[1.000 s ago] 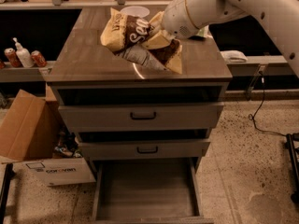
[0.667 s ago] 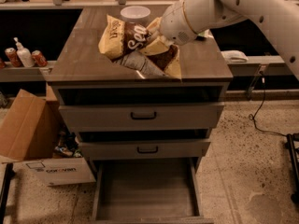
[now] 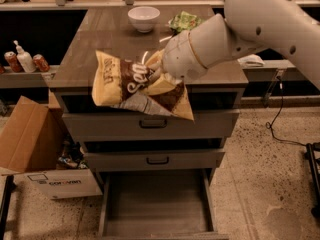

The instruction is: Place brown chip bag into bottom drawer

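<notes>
The brown chip bag [image 3: 131,86] has a dark brown middle, pale yellow ends and white lettering. It hangs in the air in front of the cabinet's top front edge, over the top drawer. My gripper [image 3: 159,73] is shut on the bag's right part, with pale fingers [image 3: 150,60] wrapping it; the white arm reaches in from the upper right. The bottom drawer [image 3: 156,204] is pulled open at the foot of the cabinet, a wide grey tray with nothing showing inside, well below the bag.
On the cabinet top [image 3: 105,44] stand a white bowl [image 3: 144,18] and a green bag [image 3: 185,21] at the back. Two drawers with black bar handles [image 3: 152,124] sit above the open one. A cardboard box [image 3: 35,144] stands on the floor at left; cans and a bottle [image 3: 22,60] on a left shelf.
The gripper has carried the brown chip bag off the cabinet top, forward and down past the front edge. The bag and arm have moved out of the way, so the bowl and green bag now show.
</notes>
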Controlling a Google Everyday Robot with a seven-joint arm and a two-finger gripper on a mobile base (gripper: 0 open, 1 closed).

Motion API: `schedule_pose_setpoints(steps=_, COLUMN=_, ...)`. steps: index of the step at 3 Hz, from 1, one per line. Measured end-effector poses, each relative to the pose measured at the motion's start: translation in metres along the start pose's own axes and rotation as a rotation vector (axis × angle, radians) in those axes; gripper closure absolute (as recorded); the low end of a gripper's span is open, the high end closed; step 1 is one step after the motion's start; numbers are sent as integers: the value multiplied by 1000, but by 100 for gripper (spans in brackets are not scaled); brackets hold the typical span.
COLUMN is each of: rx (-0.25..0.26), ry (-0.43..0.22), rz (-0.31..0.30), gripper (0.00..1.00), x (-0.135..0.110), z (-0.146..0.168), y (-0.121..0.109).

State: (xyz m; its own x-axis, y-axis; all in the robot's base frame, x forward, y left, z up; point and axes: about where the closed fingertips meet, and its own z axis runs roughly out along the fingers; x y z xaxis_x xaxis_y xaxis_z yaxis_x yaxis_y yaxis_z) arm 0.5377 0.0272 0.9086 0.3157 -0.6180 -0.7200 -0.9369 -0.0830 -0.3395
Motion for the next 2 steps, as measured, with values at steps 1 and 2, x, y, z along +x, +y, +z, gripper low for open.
schedule_pose_setpoints(steps=1, rx=-105, ry=33, rz=65, gripper=100, x=41, z=41, y=58)
schedule_pose_setpoints(steps=2, rx=-114, ry=35, rz=67, gripper=100, x=43, z=43, y=62)
